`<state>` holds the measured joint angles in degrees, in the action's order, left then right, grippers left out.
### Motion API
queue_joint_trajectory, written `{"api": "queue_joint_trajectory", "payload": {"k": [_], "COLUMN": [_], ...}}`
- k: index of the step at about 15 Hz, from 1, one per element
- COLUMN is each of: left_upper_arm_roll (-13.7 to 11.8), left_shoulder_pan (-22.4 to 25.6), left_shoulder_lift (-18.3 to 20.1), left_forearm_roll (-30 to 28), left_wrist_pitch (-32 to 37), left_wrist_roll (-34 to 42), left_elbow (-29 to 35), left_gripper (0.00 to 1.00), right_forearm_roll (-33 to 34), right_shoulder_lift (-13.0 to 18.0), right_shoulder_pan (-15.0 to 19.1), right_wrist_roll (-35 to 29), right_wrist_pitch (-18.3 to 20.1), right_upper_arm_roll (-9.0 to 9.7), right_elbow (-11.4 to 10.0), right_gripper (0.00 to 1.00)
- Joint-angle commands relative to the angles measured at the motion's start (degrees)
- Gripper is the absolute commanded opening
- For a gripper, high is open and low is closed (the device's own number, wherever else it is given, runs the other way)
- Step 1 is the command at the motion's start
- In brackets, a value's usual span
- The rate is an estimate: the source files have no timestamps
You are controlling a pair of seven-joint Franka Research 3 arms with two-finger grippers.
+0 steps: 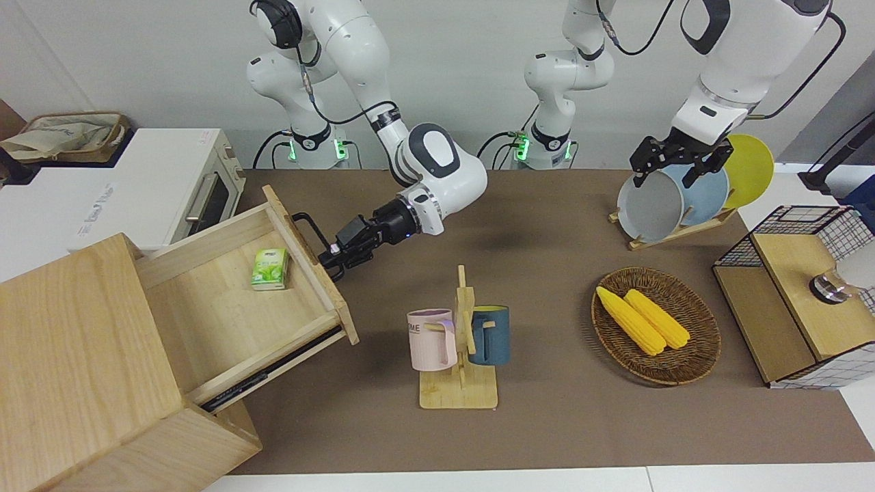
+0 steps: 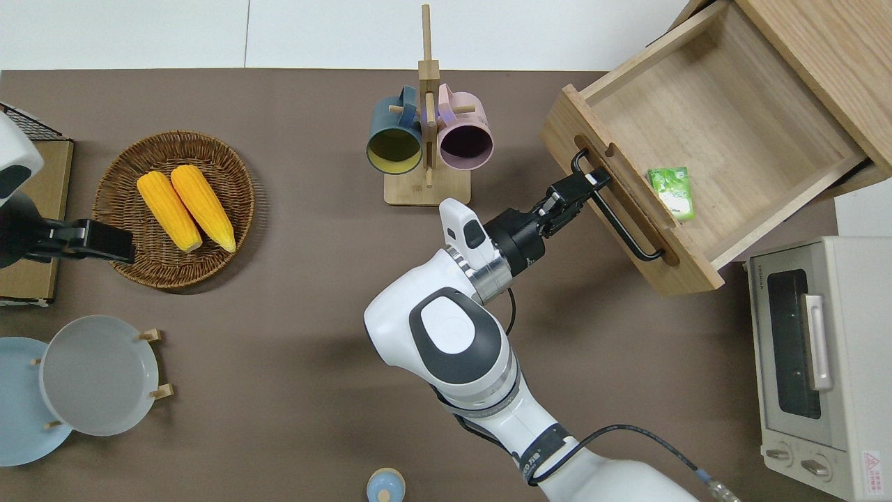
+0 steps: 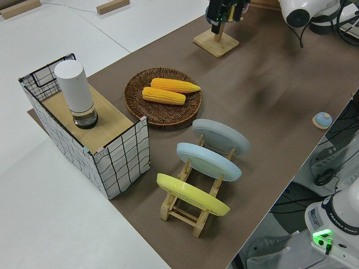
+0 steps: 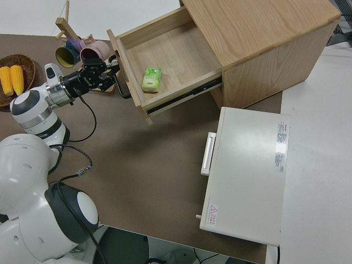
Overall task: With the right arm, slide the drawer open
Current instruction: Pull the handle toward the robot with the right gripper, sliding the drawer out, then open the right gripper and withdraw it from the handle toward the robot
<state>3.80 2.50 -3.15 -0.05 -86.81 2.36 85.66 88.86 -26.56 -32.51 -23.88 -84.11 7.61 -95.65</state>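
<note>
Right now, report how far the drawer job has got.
Mostly done: the drawer stands pulled well out of the cabinet, its inside open to view with a small green packet lying in it. In hand: the right gripper is at the black bar handle, fingers around it. Left: letting go and backing off. The left arm is parked.

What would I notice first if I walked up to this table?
Probably the big wooden drawer pulled wide open at the right arm's end of the table, with the right gripper on its black handle and a little green packet inside. Next, two bright yellow corn cobs in a round basket.
</note>
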Motion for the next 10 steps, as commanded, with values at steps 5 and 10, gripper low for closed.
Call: {"api": "queue_joint_trajectory", "payload": {"k": [5,10], "left_upper_arm_roll": [0.0,0.0], "left_shoulder_pan": [-0.4,-0.4], "left_shoulder_lift": [0.3,0.3], "left_forearm_roll": [1.0,1.0], "left_wrist_pitch": [1.0,1.0], "left_wrist_roll": [-0.6,-0.6], "left_elbow": [-0.5,-0.6], "left_gripper": [0.99,0.99], "right_forearm_roll": [0.3,-0.4], "right_shoulder_lift": [0.0,-0.1], "right_shoulder_pan": [-1.9,-1.9], "right_wrist_roll": [2.2,-4.3], "right_wrist_pitch": [2.6,2.5], "right_upper_arm_roll": [-0.67,-0.84], "right_elbow": [1.5,1.4], "right_gripper": [0.214,0.99]}}
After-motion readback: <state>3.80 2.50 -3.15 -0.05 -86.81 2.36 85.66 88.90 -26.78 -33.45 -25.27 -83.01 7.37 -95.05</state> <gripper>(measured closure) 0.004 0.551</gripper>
